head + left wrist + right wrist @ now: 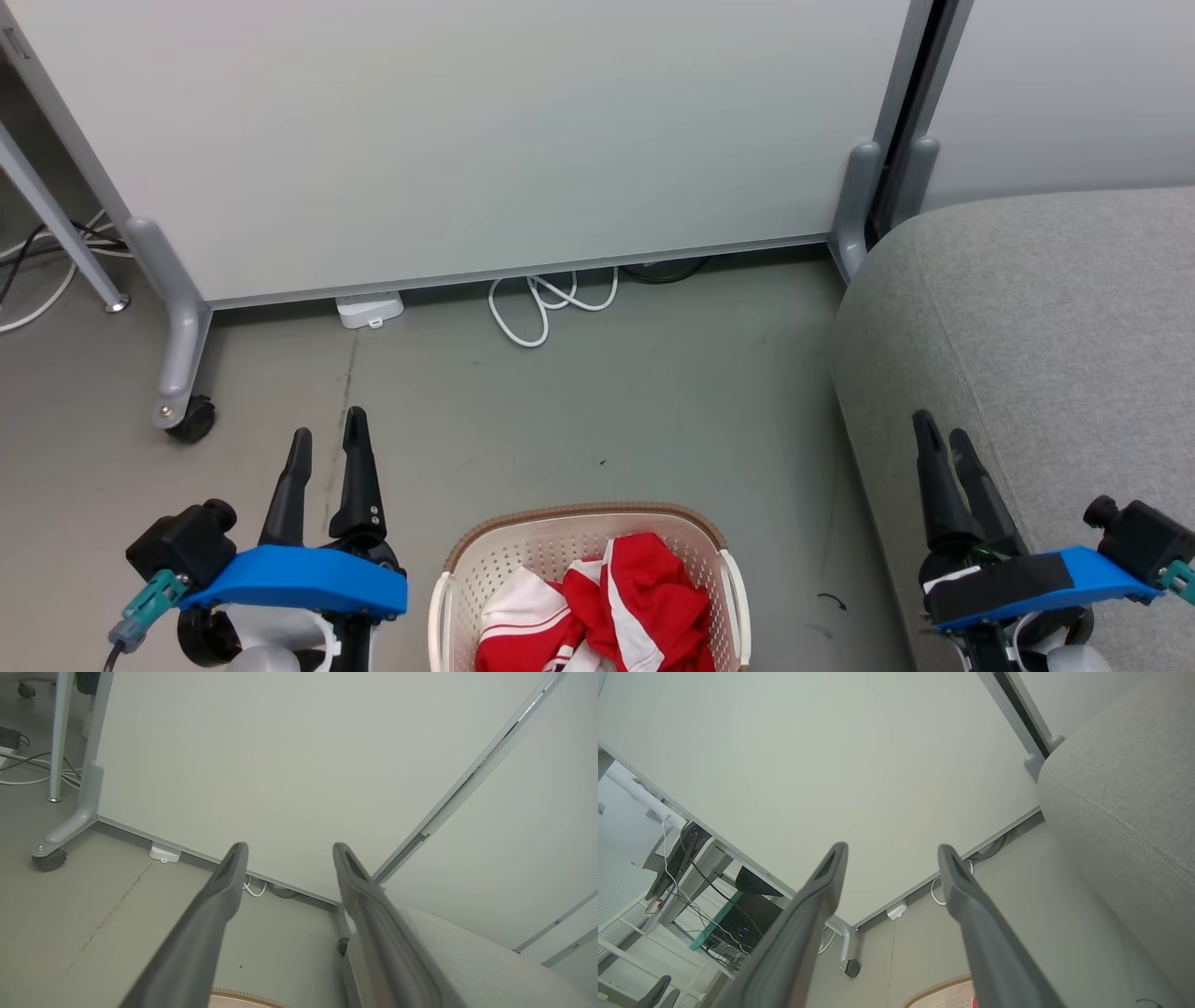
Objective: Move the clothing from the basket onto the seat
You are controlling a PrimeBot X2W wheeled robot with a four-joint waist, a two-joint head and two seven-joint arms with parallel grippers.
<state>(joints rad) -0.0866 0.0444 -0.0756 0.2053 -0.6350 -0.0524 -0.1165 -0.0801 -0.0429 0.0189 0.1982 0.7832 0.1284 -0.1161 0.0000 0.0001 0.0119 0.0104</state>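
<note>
Head view gives you the whole picture: the basket (586, 512) sits on the floor (597, 401) at the bottom centre, and the clothing (635, 597) – red fabric with white stripes – lies bunched inside it, filling most of what you can see of its interior. Nothing red lies on the seat (1027, 327), the grey sofa just to the right of the basket with a narrow strip of floor between them.

Your left gripper (328, 425) hangs to the left of the basket, above the floor, fingers pointing away from the robot. Your right gripper (939, 427) hangs to the right of the basket, over the near edge of the seat. Both wrist views look straight down each pair of fingers, and in each the jaws stand spread wide with nothing between them – neither has hold of anything, and neither touches the basket or the fabric.

So judge the task as not yet begun: both garments are in the basket and no grasp has been made. What is left for you is all of it: reach down into the basket, take the fabric, carry it rightward over the rim and lay it on the seat, probably twice.
</note>
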